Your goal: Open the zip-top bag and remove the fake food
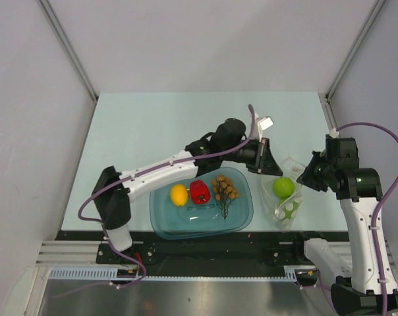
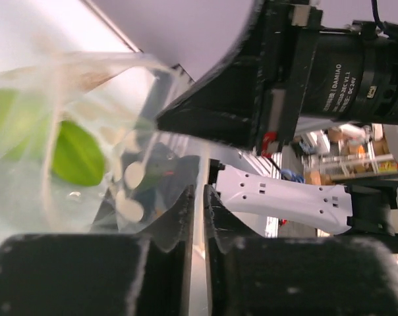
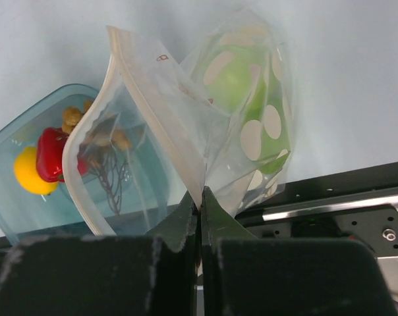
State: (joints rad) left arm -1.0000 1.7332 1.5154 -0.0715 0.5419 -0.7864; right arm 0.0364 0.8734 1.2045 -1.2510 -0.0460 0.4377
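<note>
The zip-top bag (image 1: 286,209), clear with white dots, lies right of the teal tub, its mouth open. Two green pieces of fake food (image 1: 284,187) are inside it. My right gripper (image 1: 305,176) is shut on the bag's (image 3: 186,118) right edge; in its wrist view (image 3: 200,192) the film is pinched between the tips, the green fruit (image 3: 232,79) beyond. My left gripper (image 1: 267,162) is at the bag's left upper edge. In its own view (image 2: 200,191) the jaws stand a thin slit apart, with bag film (image 2: 87,131) over the left finger and running into the slit.
The teal tub (image 1: 161,225) sits at the near middle of the table and holds a yellow fruit (image 1: 178,195), a red piece (image 1: 199,191) and a bunch of orange-brown balls (image 1: 225,189). The black front rail (image 1: 205,253) runs just below tub and bag.
</note>
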